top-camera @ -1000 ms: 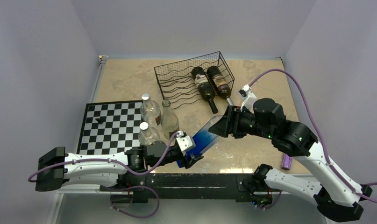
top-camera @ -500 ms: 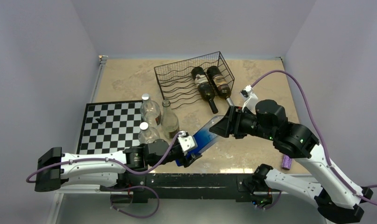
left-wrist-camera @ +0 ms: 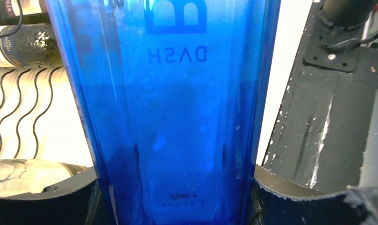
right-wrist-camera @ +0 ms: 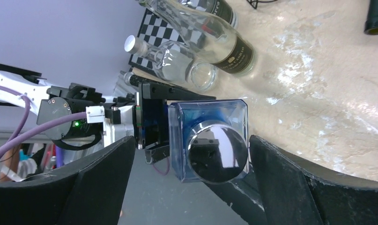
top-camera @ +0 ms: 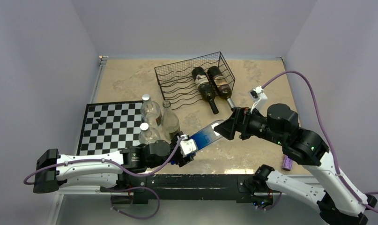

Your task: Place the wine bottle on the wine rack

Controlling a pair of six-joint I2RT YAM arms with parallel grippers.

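Left gripper clamped on the lower body of the blue bottle, whose faces are pressed by both fingers in the left wrist view. The bottle runs slantwise from this gripper to the right gripper. There the jaws stand apart on either side of the bottle's shoulder and silver cap, with one finger clear of the glass and the other just beside it. Just beyond the left gripper, three clear bottles stand close together at the edge of a chessboard. Farther off, beyond the right gripper, the wine rack sits on the table. It carries two dark bottles lying side by side at its right end, with their necks pointing toward the right gripper.
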